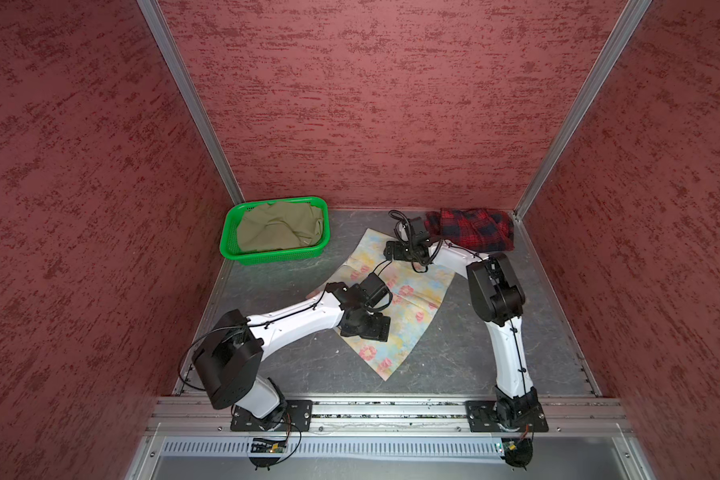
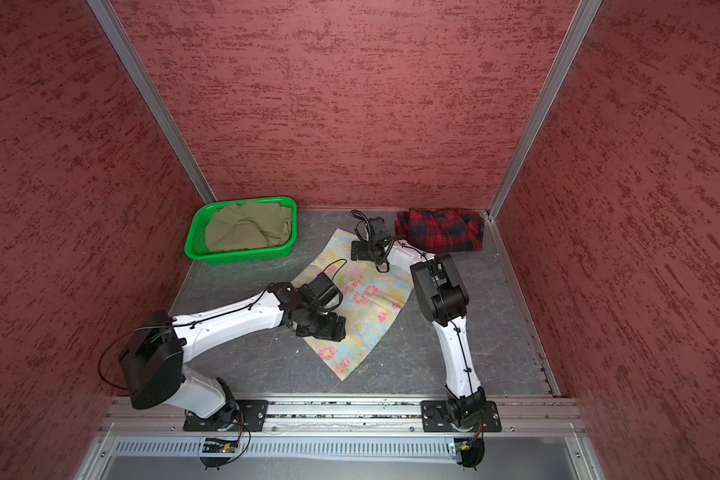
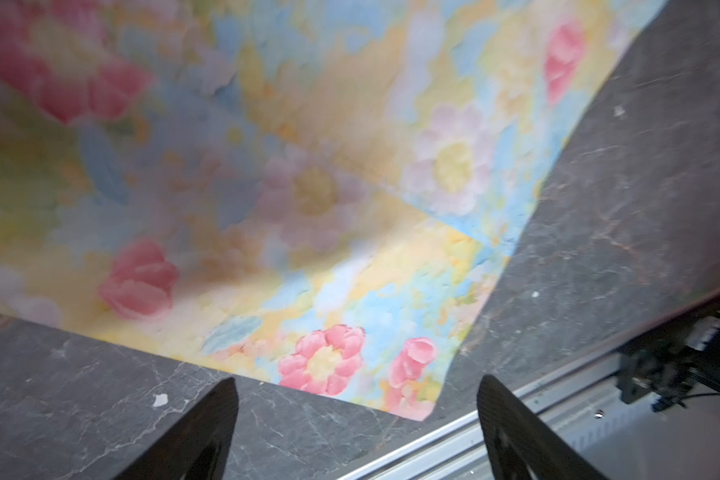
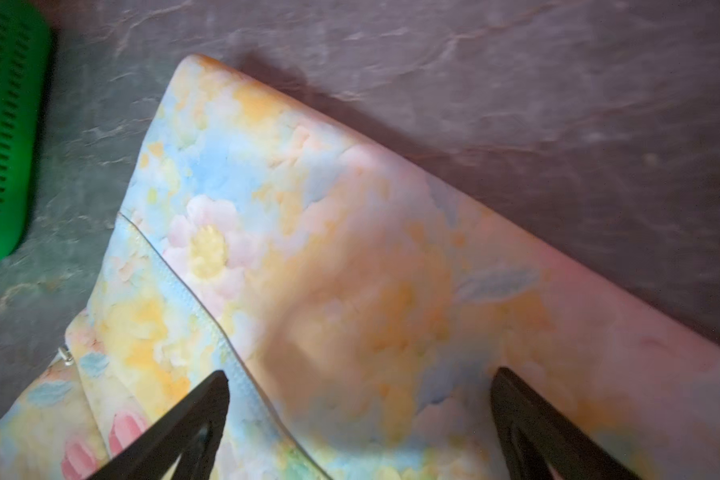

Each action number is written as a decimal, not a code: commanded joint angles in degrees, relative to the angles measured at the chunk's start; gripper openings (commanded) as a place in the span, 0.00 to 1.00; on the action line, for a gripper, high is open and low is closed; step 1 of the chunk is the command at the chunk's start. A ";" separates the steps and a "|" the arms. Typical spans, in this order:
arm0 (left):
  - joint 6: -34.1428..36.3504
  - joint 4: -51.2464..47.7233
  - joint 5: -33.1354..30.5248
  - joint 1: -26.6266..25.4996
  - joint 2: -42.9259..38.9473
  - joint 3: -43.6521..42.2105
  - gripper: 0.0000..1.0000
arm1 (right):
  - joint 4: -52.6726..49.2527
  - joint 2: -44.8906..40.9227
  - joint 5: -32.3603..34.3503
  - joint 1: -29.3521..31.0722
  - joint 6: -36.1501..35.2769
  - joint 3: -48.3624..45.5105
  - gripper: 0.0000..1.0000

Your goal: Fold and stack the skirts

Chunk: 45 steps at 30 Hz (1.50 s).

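Observation:
The pastel floral skirt (image 1: 412, 303) (image 2: 371, 307) lies spread flat mid-table. My left gripper (image 1: 368, 330) (image 2: 323, 330) hovers over its near left part. In the left wrist view it (image 3: 358, 399) is open and empty, with the skirt's near corner (image 3: 412, 374) just beyond its fingertips. My right gripper (image 1: 395, 249) (image 2: 360, 249) is over the skirt's far end. It (image 4: 360, 399) stands open above the waistband (image 4: 350, 249), holding nothing. The plaid skirt (image 1: 470, 235) (image 2: 441, 235) lies bunched at the back right. The olive skirt (image 1: 279, 230) (image 2: 246, 230) sits crumpled in the basket.
A green perforated basket (image 1: 230, 245) (image 2: 194, 245) (image 4: 5, 124) stands at the back left corner. Red textured walls close in the grey table (image 1: 495, 353) on three sides. An aluminium rail (image 1: 391, 409) (image 3: 454, 440) with both arm bases runs along the front edge.

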 commanded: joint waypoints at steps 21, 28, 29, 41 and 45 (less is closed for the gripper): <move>12.12 5.42 -18.15 30.10 7.43 1.08 0.97 | -0.02 -41.95 12.98 -3.55 20.62 -38.31 0.97; 12.95 8.81 -17.39 32.44 12.45 -0.02 0.97 | 1.74 -42.63 10.48 -3.65 20.72 -40.98 0.97; 12.82 9.54 -16.53 32.94 12.84 -0.62 0.98 | 1.60 -42.66 10.51 -3.77 20.64 -41.04 0.98; 7.06 9.75 -5.87 32.08 9.43 -7.09 0.87 | 1.59 -39.47 6.42 -8.83 16.89 -39.45 0.98; 4.51 8.37 -5.29 29.40 4.90 -11.33 0.86 | 2.86 -36.78 4.81 -11.33 13.95 -38.27 0.98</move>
